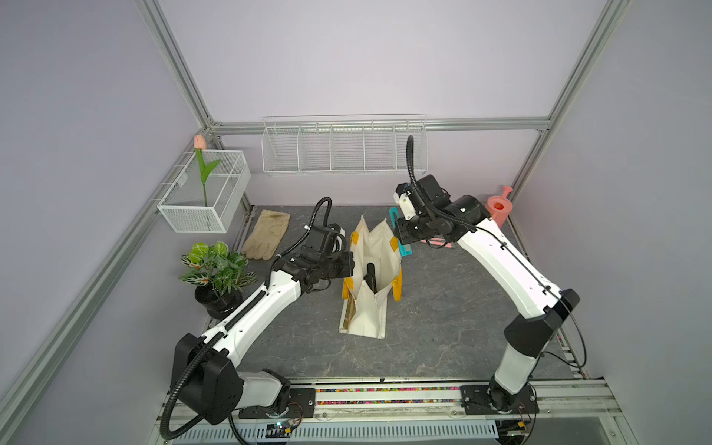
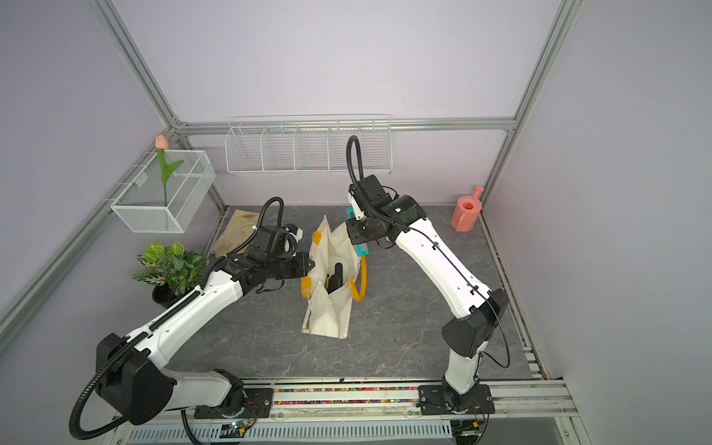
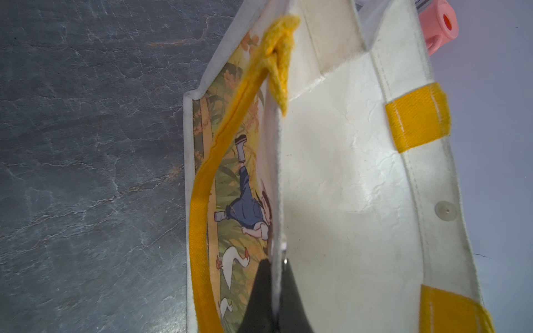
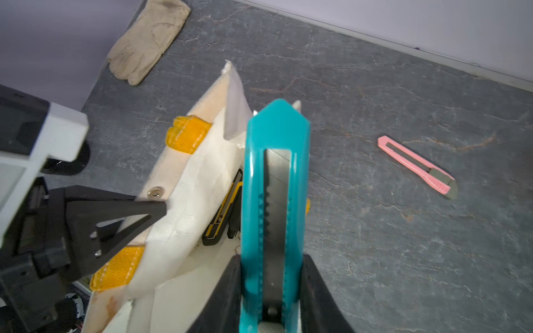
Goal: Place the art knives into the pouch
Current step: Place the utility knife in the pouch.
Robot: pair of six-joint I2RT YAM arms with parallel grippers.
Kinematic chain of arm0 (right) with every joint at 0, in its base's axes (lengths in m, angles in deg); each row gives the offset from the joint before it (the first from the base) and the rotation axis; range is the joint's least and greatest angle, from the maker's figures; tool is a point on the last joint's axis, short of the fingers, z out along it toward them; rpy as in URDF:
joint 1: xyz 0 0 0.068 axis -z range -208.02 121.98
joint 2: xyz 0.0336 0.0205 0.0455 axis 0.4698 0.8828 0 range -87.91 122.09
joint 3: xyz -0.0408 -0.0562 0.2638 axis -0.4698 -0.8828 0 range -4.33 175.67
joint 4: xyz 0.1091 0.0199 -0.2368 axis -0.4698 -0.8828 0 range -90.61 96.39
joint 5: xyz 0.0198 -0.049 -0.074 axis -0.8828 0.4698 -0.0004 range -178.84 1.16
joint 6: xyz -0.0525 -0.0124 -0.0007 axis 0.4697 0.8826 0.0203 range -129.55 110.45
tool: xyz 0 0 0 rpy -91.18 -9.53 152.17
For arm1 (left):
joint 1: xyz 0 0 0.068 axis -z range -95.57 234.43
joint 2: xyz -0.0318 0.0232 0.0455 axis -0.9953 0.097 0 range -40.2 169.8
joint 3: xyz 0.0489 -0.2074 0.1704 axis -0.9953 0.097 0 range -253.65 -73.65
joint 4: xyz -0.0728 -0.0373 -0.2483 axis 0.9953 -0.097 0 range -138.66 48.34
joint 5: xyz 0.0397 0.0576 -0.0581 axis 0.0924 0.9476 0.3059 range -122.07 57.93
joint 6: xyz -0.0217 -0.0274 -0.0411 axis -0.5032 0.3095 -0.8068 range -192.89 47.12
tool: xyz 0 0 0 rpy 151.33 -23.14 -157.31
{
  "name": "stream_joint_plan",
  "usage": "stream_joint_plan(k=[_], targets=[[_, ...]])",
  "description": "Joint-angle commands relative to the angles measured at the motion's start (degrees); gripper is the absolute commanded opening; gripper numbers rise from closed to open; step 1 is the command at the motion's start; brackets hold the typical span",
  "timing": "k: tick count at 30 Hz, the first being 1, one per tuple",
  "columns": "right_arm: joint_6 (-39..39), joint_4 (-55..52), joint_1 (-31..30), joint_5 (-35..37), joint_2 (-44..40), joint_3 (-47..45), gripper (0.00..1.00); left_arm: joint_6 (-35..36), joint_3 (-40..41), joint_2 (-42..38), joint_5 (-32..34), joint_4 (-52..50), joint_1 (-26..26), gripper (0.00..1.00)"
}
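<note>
Left jaws pinch shut on the rim of the pouch (image 1: 368, 316), holding it open mid-tabletop (image 1: 443, 327). Right jaws clamp the teal art knife (image 4: 253, 187) across its width; best centred over the mouth, lowered inside, then released.

Legible text, labels, brands, numbers, signs: none in any view. Pouch (image 3: 317, 178): outer face bears a picture print only, a figure and white geese among reeds, with no lettering that can be made out
</note>
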Motion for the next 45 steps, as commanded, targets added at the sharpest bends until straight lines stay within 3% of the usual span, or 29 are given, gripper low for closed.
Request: stream_joint_plan(k=[1,14,26,36,41,45], targets=[[0.61,-2.75,-2.59,-0.68,3.79,5.34,0.19,-0.35,0.75,-0.34,-0.81,-1.37,-0.12,0.0],[-0.5,-1.81,-7.96,-1.49,13.71,7.48,0.17,0.15,0.49,-1.67,-0.72,-2.41,-0.12,0.0],[-2.49,5.56,-8.05,-2.52,15.19,-7.46,0.16,0.1,1.05,-2.69,-0.24,-2.67,-0.16,0.0],[-2.78,8.48,-8.01,-4.91,18.33,-14.14,0.15,0.02,1.1,-2.81,-0.03,-2.85,-0.14,0.0],[-2.63,8.53,-7.81,-5.64,20.05,-15.52,0.17,-0.03,1.1,-2.77,-0.03,-2.85,-0.17,0.0],[-2.74,10.9,-7.73,-6.19,20.34,-16.44,0.28,0.07,1.04,-2.55,-0.14,-2.82,-0.18,0.0]])
